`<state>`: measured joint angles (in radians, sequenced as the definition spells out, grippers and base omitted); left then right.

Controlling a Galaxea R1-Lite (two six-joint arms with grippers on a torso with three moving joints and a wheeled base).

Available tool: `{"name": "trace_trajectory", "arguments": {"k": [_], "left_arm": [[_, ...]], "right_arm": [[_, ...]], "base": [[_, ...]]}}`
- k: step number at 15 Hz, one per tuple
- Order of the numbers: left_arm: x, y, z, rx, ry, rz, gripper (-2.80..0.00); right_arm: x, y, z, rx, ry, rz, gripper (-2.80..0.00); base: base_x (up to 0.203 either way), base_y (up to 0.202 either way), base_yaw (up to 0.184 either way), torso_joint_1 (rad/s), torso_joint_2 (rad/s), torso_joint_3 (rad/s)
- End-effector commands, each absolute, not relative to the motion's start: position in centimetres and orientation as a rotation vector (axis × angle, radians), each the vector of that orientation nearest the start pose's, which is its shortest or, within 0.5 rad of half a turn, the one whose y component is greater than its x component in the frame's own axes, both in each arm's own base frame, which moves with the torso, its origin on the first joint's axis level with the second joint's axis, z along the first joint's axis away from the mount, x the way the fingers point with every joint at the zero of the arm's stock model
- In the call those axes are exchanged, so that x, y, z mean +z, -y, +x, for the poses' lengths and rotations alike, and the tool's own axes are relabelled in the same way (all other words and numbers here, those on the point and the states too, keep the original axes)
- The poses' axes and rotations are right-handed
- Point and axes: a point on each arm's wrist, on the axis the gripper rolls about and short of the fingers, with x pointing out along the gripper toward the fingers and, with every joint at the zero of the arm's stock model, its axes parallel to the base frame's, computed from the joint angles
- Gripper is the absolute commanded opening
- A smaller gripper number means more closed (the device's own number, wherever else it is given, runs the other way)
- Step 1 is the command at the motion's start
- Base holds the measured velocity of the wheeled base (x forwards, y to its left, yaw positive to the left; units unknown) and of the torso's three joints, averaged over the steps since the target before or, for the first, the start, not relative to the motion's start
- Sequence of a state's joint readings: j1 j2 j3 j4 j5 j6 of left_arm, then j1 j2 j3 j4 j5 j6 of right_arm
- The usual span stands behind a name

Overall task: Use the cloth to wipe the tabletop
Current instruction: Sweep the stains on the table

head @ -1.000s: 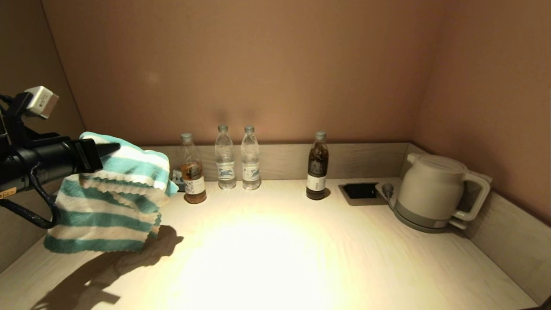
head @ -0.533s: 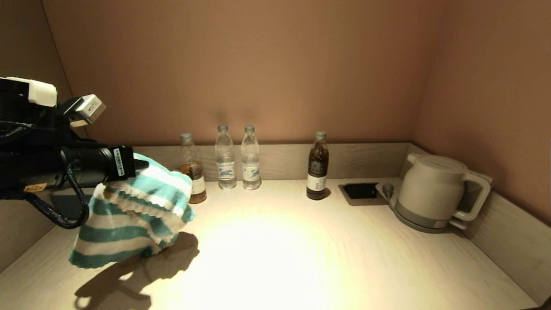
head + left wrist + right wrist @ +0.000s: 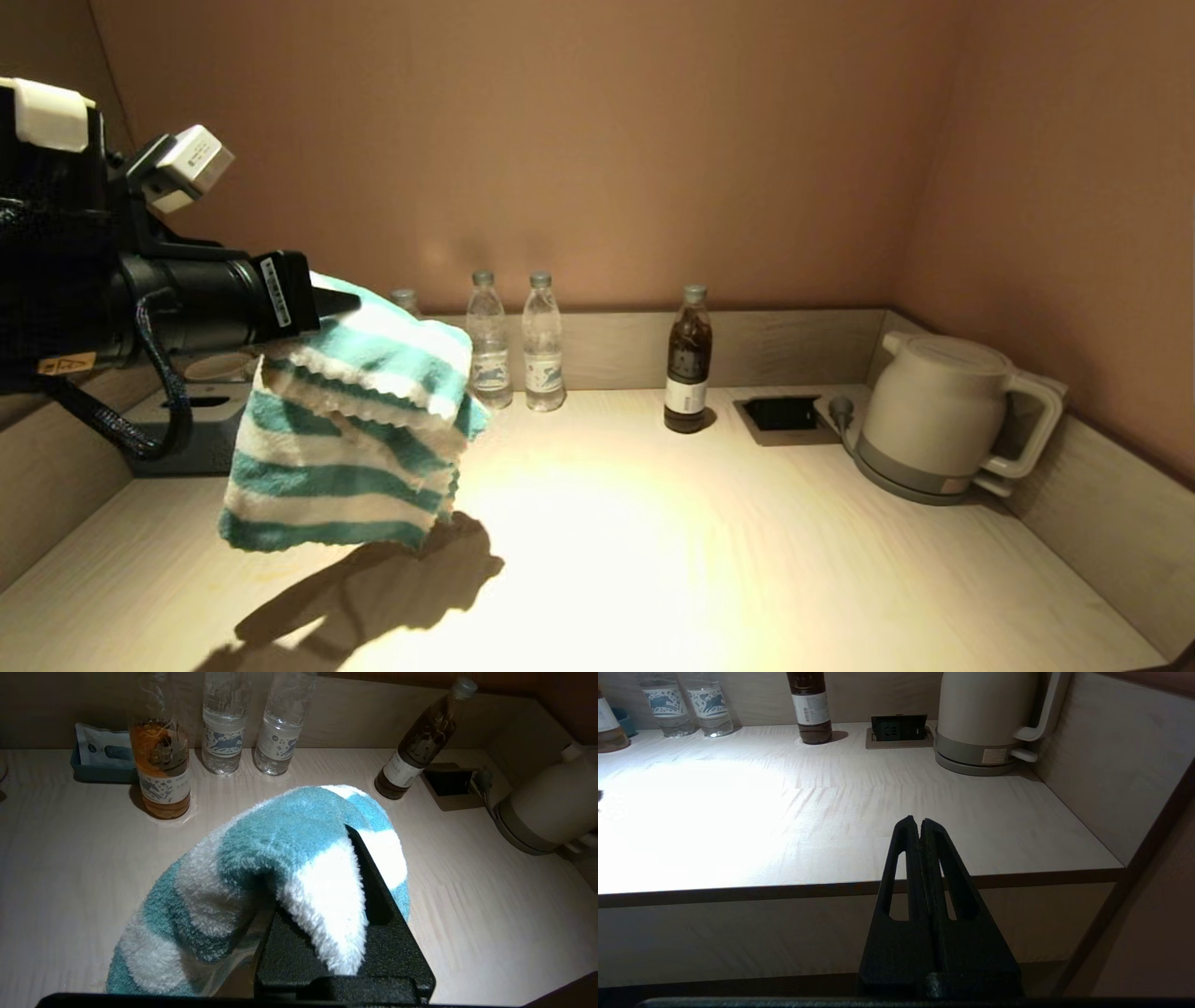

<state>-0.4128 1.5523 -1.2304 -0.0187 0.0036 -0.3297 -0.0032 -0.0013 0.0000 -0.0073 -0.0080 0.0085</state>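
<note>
The cloth, a teal-and-white striped towel with scalloped edges, hangs in the air above the left half of the pale wood-grain tabletop. My left gripper is shut on its upper fold; in the left wrist view the cloth drapes over one black finger and hides the other. The cloth's lower hem hangs just above the surface and casts a shadow there. My right gripper is shut and empty, parked in front of the tabletop's front edge, out of the head view.
Two clear water bottles and a dark bottle stand along the back rim; an amber bottle stands beside a blue-grey box. A black recess and white kettle sit at back right.
My left arm has carried the hanging cloth rightward over the tabletop, now covering the amber bottle in the head view. The right arm has not moved.
</note>
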Motion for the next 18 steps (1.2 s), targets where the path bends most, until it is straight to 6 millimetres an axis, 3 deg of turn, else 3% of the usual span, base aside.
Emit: {"name": "trace_trajectory", "arguments": {"k": [1,3,6,8,11,13,18], "left_arm": [[28.9,12.6,25.6,-0.402,-0.36,-0.261,-2.8],[27.8,13.7,25.6,-0.419,-0.405,-0.264,-2.8],[24.3,17.2,25.5,-0.479,-0.543,-0.258,-2.8],[23.7,17.7,25.7,-0.472,-0.569,-0.262,-2.8],[17.6,20.1,28.4,-0.406,-0.749,-0.227,-2.8],[15.0,20.8,29.1,-0.373,-0.824,-0.208,-2.8],[8.1,20.7,31.2,-0.271,-1.0,-0.147,-2.8]], "right_arm": [[7.6,0.0,-2.3,-0.011,0.008,0.008,-2.8],[7.6,0.0,-2.3,-0.011,0.008,0.008,-2.8],[7.6,0.0,-2.3,-0.011,0.008,0.008,-2.8],[7.6,0.0,-2.3,-0.011,0.008,0.008,-2.8],[7.6,0.0,-2.3,-0.011,0.008,0.009,-2.8],[7.6,0.0,-2.3,-0.011,0.008,0.009,-2.8],[7.6,0.0,-2.3,-0.011,0.008,0.008,-2.8]], "base": [[0.0,0.0,0.0,0.0,0.0,0.0],[0.0,0.0,0.0,0.0,0.0,0.0],[0.0,0.0,0.0,0.0,0.0,0.0],[0.0,0.0,0.0,0.0,0.0,0.0],[0.0,0.0,0.0,0.0,0.0,0.0],[0.0,0.0,0.0,0.0,0.0,0.0],[0.0,0.0,0.0,0.0,0.0,0.0]]}}
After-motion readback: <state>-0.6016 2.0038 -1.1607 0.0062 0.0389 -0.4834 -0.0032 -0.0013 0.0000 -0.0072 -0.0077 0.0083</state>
